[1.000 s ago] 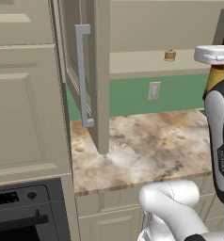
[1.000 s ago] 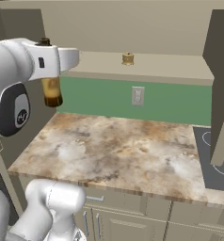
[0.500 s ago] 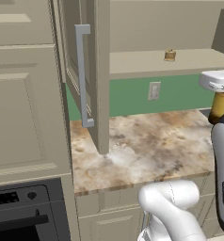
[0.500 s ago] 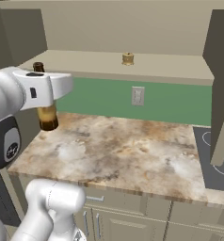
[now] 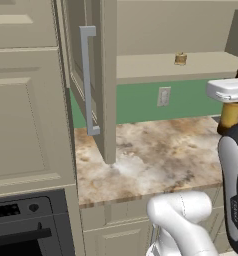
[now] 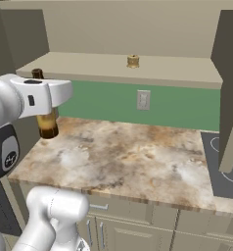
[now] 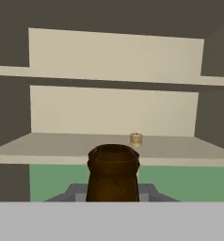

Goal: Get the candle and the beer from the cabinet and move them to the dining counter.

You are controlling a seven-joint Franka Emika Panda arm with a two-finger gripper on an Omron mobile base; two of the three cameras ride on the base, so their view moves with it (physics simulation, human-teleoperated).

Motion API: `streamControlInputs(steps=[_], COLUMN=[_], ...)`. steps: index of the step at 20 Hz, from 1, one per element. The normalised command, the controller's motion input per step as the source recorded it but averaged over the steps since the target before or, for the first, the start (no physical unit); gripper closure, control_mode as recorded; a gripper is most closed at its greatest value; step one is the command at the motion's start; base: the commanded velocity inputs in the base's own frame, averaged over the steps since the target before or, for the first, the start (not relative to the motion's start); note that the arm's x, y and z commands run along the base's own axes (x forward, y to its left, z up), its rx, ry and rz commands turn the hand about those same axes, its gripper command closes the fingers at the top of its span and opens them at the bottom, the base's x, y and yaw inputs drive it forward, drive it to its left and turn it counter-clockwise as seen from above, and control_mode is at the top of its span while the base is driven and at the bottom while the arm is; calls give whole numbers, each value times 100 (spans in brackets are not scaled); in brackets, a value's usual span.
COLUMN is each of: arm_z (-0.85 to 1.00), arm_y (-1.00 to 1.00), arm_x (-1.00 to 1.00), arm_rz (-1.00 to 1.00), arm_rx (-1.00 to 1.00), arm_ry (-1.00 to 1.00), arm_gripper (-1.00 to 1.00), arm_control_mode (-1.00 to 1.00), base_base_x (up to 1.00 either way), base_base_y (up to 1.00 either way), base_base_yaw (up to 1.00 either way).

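My gripper is shut on the beer, an amber bottle with a dark neck that hangs upright in front of the cabinet, well above the height of the stone worktop. From the left base it shows at the right edge as the beer under the white hand. The bottle's dark mouth rises between my fingertips in the hand view. The candle, small and golden-brown, stands on the shelf of the open cabinet; it is also seen as the candle and the candle. The dining counter is out of view.
The cabinet's left door swings out over the marbled worktop, and its right door hangs open above a black cooktop. A white socket plate sits on the green wall. A tall beige unit with an oven stands left.
The arm has come down and back from the cabinet shelf with the beer still in its grip, but is still well above worktop height. The candle has not moved.
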Motion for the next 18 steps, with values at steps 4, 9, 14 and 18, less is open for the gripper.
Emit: streamControlInputs(steps=[4, 9, 14, 18], arm_z=[0, 0, 0, 0], arm_y=[0, 0, 0, 0], arm_x=[0, 0, 0, 0], arm_rz=[0, 0, 0, 0], arm_rx=[0, 0, 0, 0], arm_ry=[3, 0, 0, 0], arm_gripper=[100, 100, 100, 100], arm_control_mode=[-100, -100, 100, 100], base_base_x=[0, 0, 0, -21], base_base_y=[0, 0, 0, 0], base_base_yaw=[0, 0, 0, 0])
